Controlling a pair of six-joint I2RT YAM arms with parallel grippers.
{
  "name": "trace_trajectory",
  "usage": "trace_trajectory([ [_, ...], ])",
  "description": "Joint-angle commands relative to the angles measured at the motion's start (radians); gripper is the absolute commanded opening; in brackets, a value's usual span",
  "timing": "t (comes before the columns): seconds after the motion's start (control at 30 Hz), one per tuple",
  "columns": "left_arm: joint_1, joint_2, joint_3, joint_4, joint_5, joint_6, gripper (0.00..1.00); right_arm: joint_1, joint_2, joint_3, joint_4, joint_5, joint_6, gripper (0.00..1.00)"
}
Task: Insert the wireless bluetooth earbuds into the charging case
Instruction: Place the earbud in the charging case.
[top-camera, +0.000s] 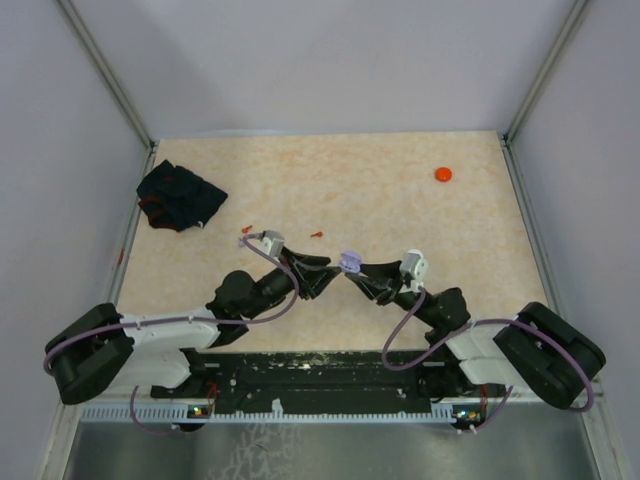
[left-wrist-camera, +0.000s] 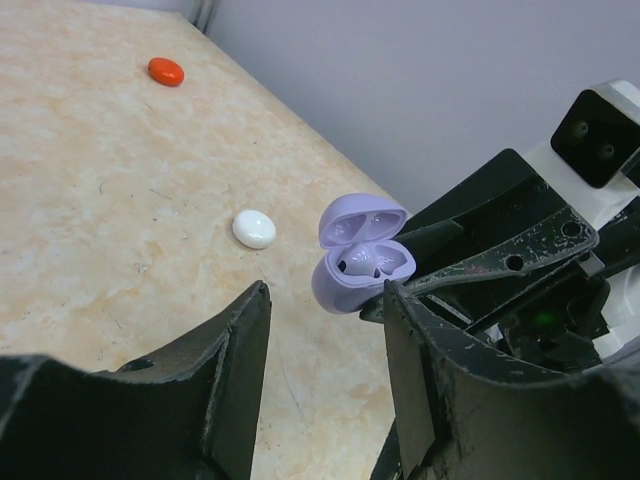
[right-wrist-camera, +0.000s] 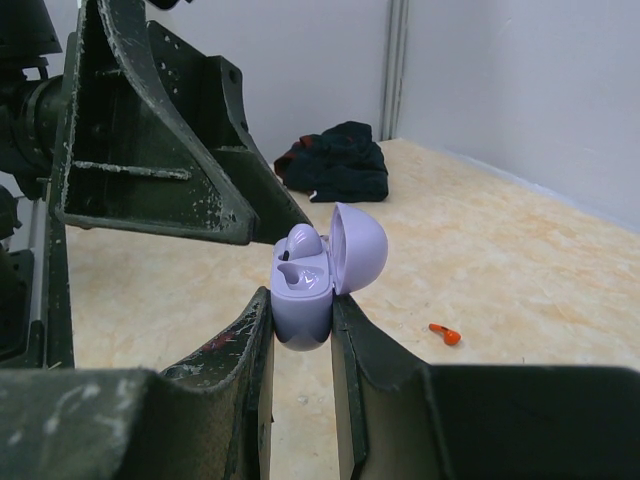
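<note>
My right gripper (right-wrist-camera: 300, 312) is shut on the base of a pale purple charging case (right-wrist-camera: 303, 297) and holds it above the table with its lid open. One pale purple earbud (right-wrist-camera: 305, 243) sits in the case; the slot beside it is empty. My left gripper (left-wrist-camera: 325, 300) is open and empty, just in front of the case (left-wrist-camera: 362, 258). In the top view both grippers meet at the case (top-camera: 350, 262) in mid-table. A red earbud (right-wrist-camera: 446, 334) lies on the table, and two red earbuds (top-camera: 247, 229) (top-camera: 317, 235) show from above.
A black cloth (top-camera: 180, 195) lies at the far left. A red disc (top-camera: 443, 174) lies at the far right, and it also shows in the left wrist view (left-wrist-camera: 166, 71). A white disc (left-wrist-camera: 254, 229) lies on the table beyond the case. Grey walls close in the table.
</note>
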Motion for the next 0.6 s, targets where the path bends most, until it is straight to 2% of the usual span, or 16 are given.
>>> trace_trajectory([
  [0.0,-0.007,-0.063,-0.016,-0.036,-0.066,0.036,0.56,0.003,-0.015,0.012,0.165,0.002,0.011,0.0],
  [0.07,-0.006,-0.1,-0.005,-0.113,-0.109,0.05,0.6,0.003,-0.01,0.013,0.166,0.004,0.011,0.0],
  [0.4,0.033,-0.232,0.182,-0.924,-0.468,0.046,0.67,0.003,0.018,0.019,0.166,0.001,0.014,0.0],
  [0.47,0.089,-0.235,0.202,-1.035,-0.483,0.029,0.68,0.003,0.021,0.021,0.166,0.0,0.014,0.0],
  [0.57,0.208,-0.24,0.208,-1.13,-0.431,0.013,0.67,0.002,0.026,0.021,0.166,-0.001,0.014,0.0],
])
